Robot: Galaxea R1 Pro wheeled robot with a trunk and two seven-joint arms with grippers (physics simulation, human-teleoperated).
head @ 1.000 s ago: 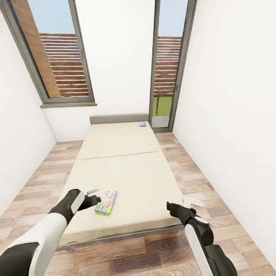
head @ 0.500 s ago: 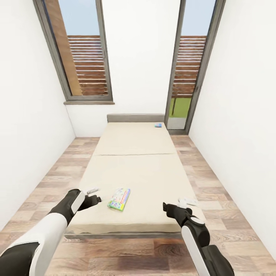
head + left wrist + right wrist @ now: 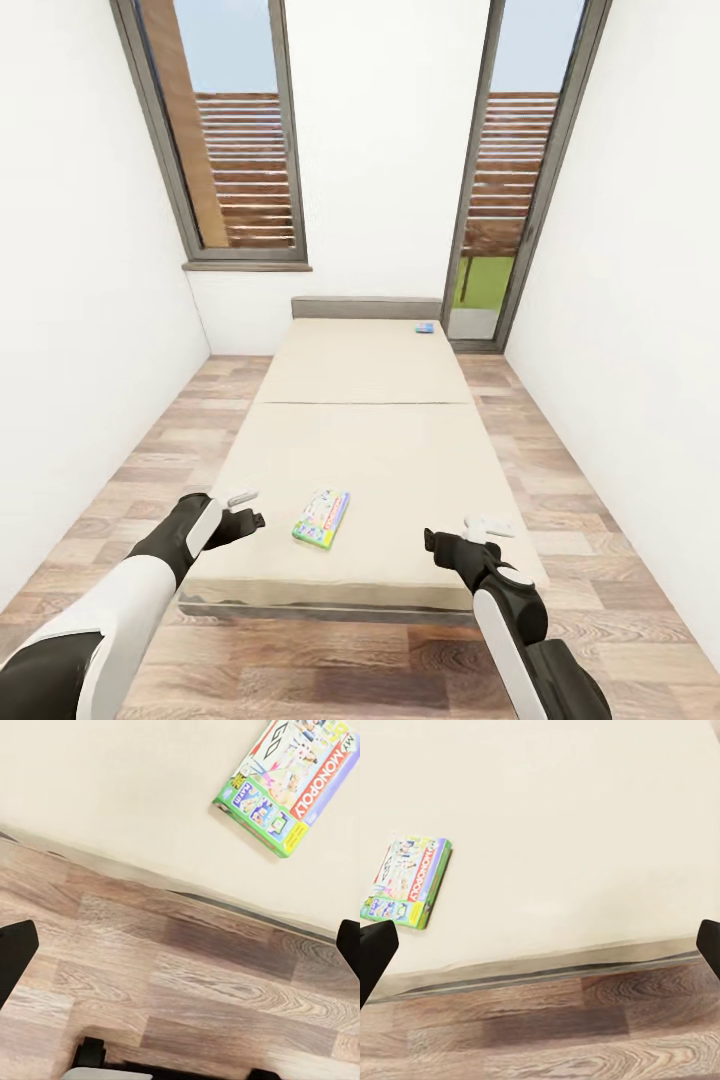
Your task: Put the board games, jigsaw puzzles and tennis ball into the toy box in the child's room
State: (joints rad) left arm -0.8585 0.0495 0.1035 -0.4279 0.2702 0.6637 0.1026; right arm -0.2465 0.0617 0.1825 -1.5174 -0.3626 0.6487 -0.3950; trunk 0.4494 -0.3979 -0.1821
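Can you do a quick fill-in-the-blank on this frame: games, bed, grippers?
1. The green board game lies on the ____, near its foot.
2. The small blue board game lies near the bed's far ____ corner.
3. Both the left gripper and the right gripper are ____ and empty.

Missing words: bed; right; open

Bed (image 3: pixel 370 440): cream mattress, dark grey frame, on wood floor (image 3: pixel 590 520). Green board game (image 3: pixel 321 518) lies flat near foot end. Small blue game (image 3: pixel 425 327) at head end corner.
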